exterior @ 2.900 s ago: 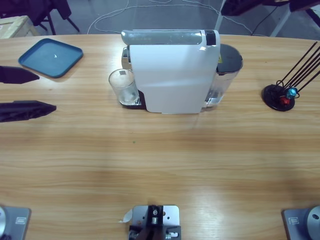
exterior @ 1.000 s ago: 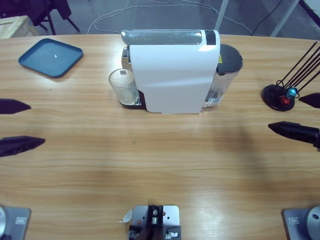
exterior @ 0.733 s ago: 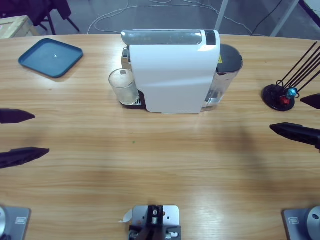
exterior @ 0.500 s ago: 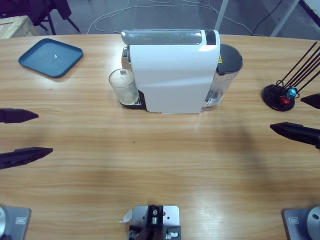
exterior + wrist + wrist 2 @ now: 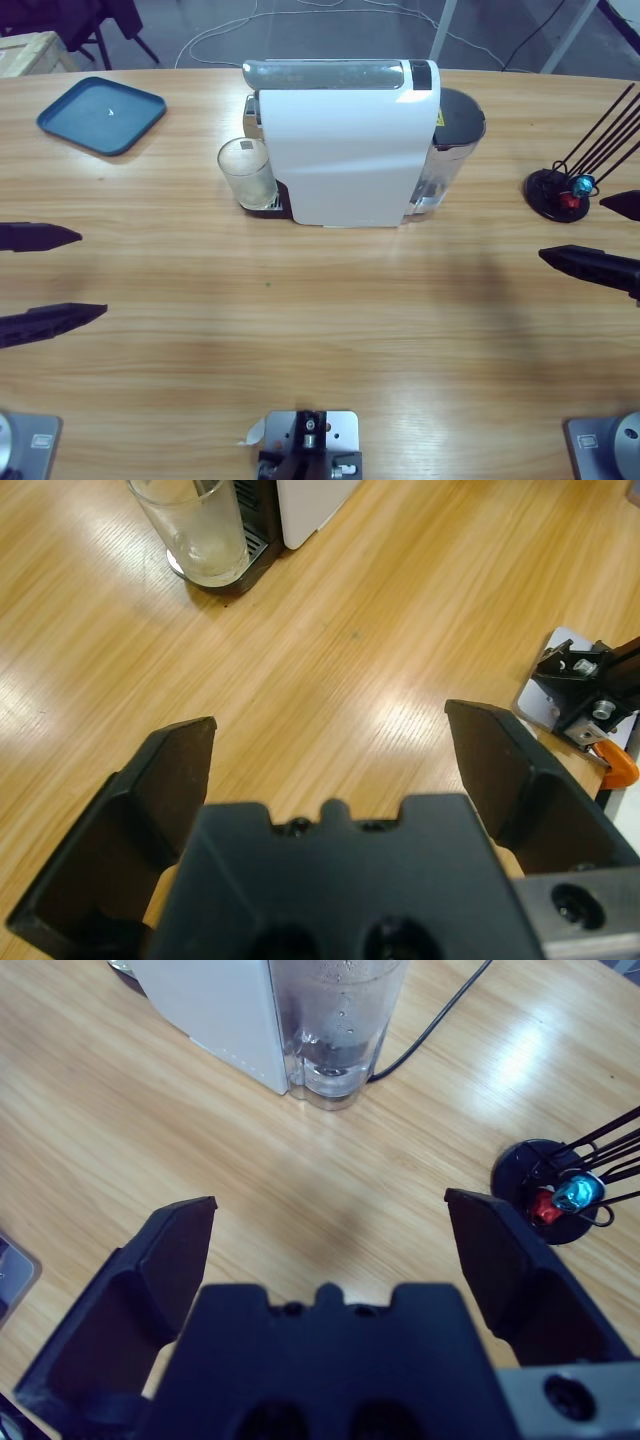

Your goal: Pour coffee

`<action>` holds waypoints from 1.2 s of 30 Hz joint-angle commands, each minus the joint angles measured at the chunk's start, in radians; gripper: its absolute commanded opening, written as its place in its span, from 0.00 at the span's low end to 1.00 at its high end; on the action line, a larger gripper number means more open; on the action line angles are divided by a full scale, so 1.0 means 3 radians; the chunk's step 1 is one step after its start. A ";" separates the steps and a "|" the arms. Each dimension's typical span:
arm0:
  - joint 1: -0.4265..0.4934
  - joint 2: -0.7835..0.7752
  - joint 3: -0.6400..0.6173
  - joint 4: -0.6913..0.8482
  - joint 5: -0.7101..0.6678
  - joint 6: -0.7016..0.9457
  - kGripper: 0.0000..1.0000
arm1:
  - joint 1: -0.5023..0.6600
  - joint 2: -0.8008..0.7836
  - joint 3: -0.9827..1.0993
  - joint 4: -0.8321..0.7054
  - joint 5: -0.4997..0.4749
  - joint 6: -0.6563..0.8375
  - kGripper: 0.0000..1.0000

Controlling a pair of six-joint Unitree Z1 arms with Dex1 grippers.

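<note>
Nearest the camera, the left gripper (image 5: pixel 40 280) and right gripper (image 5: pixel 598 235) hover over the long wooden table (image 5: pixel 320 340), jaws spread wide, holding nothing. Beyond, a clear drinking glass (image 5: pixel 247 173) with faint pale coffee (image 5: pixel 212 558) stands on the drip tray of the white box-shaped coffee machine (image 5: pixel 348 145). Farthest left lies a blue square tray (image 5: pixel 101 115).

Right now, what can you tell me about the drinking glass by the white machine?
The glass is a clear, straight-sided tumbler that looks slightly frosted or misted. It stands upright on the dark drip tray at the left end of the white coffee machine, close against its body. A faint pale film of liquid seems to lie at its bottom; otherwise it looks empty. Neither hand touches it; the left hand hangs open well short of it.
</note>
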 commanded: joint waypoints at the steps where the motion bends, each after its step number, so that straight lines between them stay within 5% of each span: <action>1: -0.0032 0.0019 0.0124 -0.0046 -0.0049 0.0019 1.00 | 0.0003 -0.0075 0.0151 -0.0071 0.0003 0.0150 1.00; 36: 0.0051 0.0037 -0.0056 -0.0092 0.0071 0.0039 1.00 | 0.0003 -0.0047 0.0242 -0.0190 0.0028 0.0162 1.00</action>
